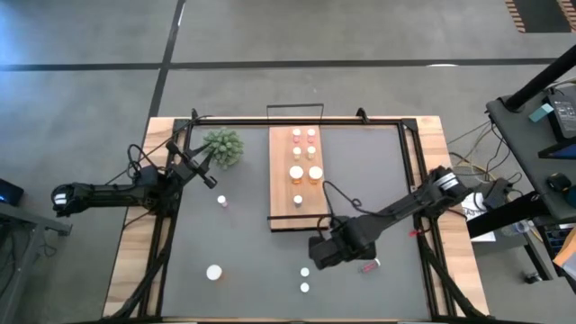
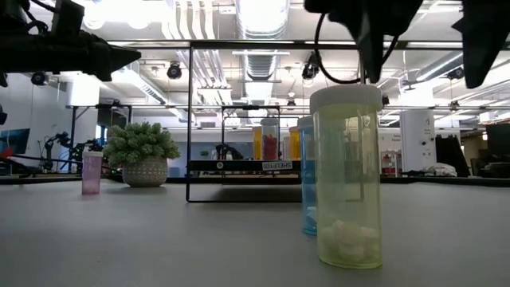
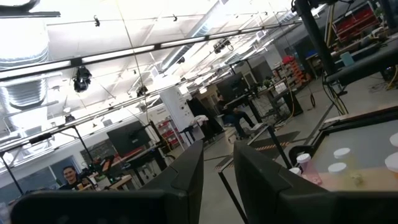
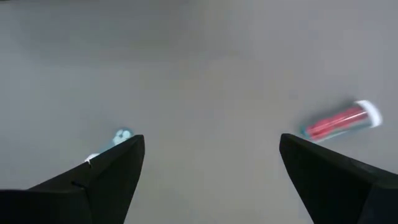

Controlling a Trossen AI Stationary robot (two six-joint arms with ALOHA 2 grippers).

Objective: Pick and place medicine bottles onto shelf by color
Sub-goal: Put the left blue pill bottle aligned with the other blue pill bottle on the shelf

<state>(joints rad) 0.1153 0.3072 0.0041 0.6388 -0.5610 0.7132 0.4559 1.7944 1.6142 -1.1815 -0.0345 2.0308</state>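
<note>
Light wood marks the shelf (image 1: 297,178) in the high view, seven medicine bottles (image 1: 304,155) standing on it; the right gripper (image 1: 317,253) hovers spread over the grey mat near a red bottle lying flat (image 1: 368,266), and the left gripper (image 1: 212,180) waits pressed together by the plant (image 1: 223,147)

Low view: a yellowish bottle (image 2: 347,177) stands close, a pink bottle (image 2: 92,172) far off

Right wrist view: the fingers (image 4: 106,171) stand wide apart, gripping nothing, the red bottle beside them

Matt grey table (image 1: 252,243); light-wood shelf (image 1: 281,211); clear glossy plastic bottle (image 2: 347,191), smooth white cap
</note>
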